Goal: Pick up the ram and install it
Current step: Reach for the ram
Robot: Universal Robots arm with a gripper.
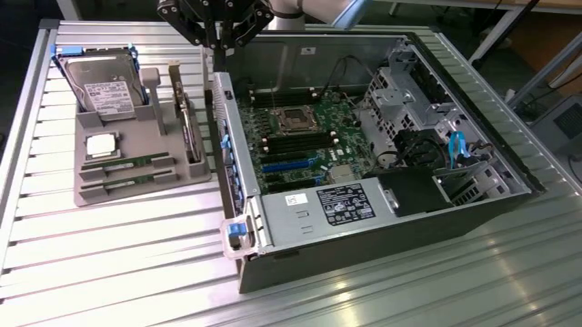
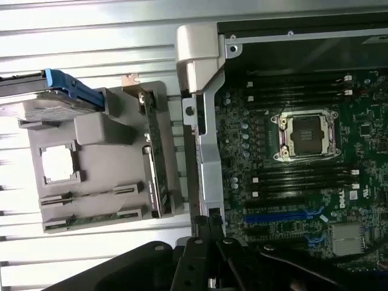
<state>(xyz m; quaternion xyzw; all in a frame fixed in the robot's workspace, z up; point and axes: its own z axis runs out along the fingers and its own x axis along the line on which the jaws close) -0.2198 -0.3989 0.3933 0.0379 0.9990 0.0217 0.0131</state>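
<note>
Exterior view puts the claw (image 1: 217, 42) high over the far end of the case (image 1: 223, 116) side wall, fingers pinched together with nothing between them. The ram (image 1: 127, 163) is not under it. Two green sticks stand on their long edges in the tray (image 1: 91, 197), each in its own groove, side by side. From the claw they lie toward the exterior view's left and nearer the camera, beyond the drive (image 1: 109, 88) and the processor (image 1: 100, 145); the stick just beside the processor is the closer one. Their long axis runs roughly square to the case wall and, as far as I can judge, about parallel to the dark slots (image 1: 286, 143) on the board (image 1: 341, 146). In the wrist view the claw (image 2: 209, 251) sits above that same wall, which stands between the tray (image 2: 103, 130) and the case (image 2: 206, 151) interior. The ram (image 2: 91, 197) lies well off to the tray side, lengthwise in line with the slots (image 2: 303, 176). No grasp has been made: both sticks rest untouched in their grooves, well apart from the fingertips.
</note>
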